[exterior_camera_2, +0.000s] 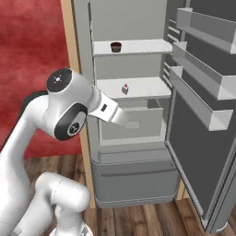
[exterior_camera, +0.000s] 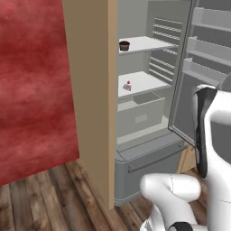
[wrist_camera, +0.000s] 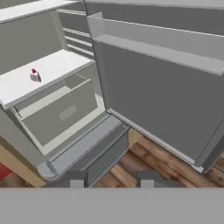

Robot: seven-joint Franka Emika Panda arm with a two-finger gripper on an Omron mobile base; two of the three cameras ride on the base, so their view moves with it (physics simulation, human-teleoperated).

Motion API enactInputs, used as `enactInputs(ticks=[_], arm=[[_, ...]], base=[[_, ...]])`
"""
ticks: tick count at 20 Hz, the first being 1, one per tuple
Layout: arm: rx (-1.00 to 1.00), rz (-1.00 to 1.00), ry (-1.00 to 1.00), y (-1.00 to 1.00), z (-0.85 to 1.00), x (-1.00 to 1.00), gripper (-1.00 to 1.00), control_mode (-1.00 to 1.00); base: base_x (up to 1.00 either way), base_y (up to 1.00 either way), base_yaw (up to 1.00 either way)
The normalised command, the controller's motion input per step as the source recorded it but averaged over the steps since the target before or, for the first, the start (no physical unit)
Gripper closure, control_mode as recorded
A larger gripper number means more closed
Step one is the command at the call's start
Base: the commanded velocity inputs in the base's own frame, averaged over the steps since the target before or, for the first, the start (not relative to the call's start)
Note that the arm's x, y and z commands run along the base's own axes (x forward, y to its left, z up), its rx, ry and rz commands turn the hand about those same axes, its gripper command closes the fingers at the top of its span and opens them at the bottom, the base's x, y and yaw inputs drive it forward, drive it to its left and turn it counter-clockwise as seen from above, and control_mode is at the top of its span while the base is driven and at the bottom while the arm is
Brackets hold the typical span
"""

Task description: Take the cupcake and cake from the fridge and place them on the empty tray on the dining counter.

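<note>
Stood before opened fridge (exterior_camera_2: 138,115), tool (wrist_camera: 111,178) apart and empty, cupcake (exterior_camera_2: 115,46) on upper shelf, cake (exterior_camera_2: 124,88) on middle shelf; first pick pending, likely calling for reach inward toward one.

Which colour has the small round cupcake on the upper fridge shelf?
The small round cupcake is dark brown, in a brown wrapper, on the white upper shelf. It shows best in the right base view.

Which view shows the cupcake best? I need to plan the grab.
The right base view: the cupcake sits in plain sight on the fridge's upper shelf, seen nearly head-on. The left base view shows it too, near the cabinet panel's edge. The hand view frames the cake on the lower shelf instead.
</note>
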Motion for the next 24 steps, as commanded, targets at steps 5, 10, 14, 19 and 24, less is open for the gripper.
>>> enactInputs(ticks=[5,10,14,19,24], arm=[[0.1,0.0,0.01,0.9,0.01,-0.71,-1.0,-1.0],[0.02,0.04,0.0,0.55,0.17,-0.59,-1.0,-1.0],[0.0,0.15,0.0,0.16,0.23,-0.55,-1.0,-1.0],[0.0,0.2,0.0,0.02,0.12,-0.28,-1.0,-1.0],[0.0,0.05,0.0,-0.01,-0.01,0.08,-1.0,1.0]], base=[[0.0,0.0,0.0],[0.0,0.0,0.0],[0.0,0.0,0.0],[0.0,0.0,0.0],[0.75,-0.35,0.28]])
